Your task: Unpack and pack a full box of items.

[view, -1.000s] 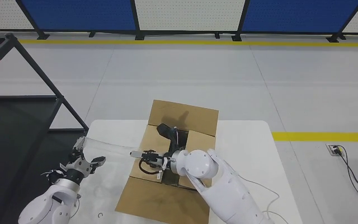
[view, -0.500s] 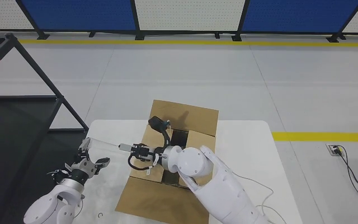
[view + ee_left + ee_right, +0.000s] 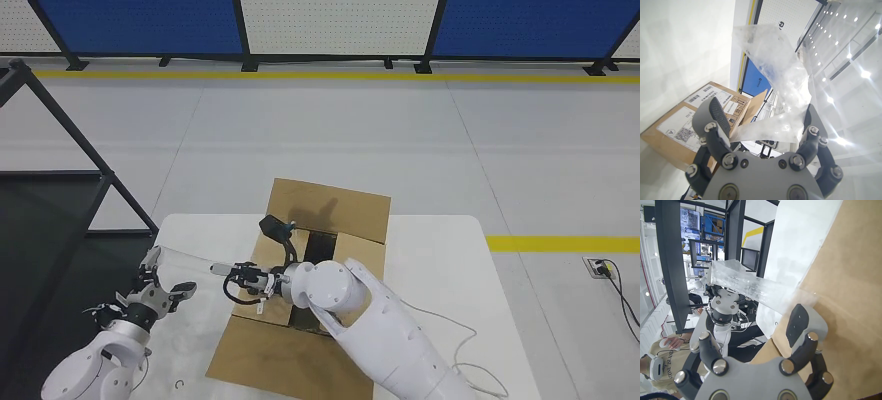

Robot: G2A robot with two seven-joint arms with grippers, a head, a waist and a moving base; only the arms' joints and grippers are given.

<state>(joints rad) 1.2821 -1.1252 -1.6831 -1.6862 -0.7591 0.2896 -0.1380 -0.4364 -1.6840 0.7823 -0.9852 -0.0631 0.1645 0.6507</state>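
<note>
An open cardboard box [image 3: 330, 215] sits in the middle of the white table [image 3: 440, 260]. A clear plastic bag [image 3: 185, 258] stretches from the box's left flap to my left gripper [image 3: 155, 290] near the table's left edge. The left gripper [image 3: 762, 108] is open, and the bag [image 3: 780, 75] rises between its fingers, resting against one of them. My right gripper [image 3: 232, 275] is level over the box's left flap, pointing at the left gripper. The right gripper [image 3: 752, 311] is open and holds nothing. The bag [image 3: 738, 283] lies ahead of it, beside the box [image 3: 848, 275].
A black metal frame [image 3: 70, 130] stands just off the table's left side. A small dark hook-shaped item [image 3: 178, 383] lies on the table near its front left. Bare tabletop extends to the right of the box.
My right gripper has moved a little further left over the box's left flap, towards the left gripper. The left gripper has shifted slightly to the right.
</note>
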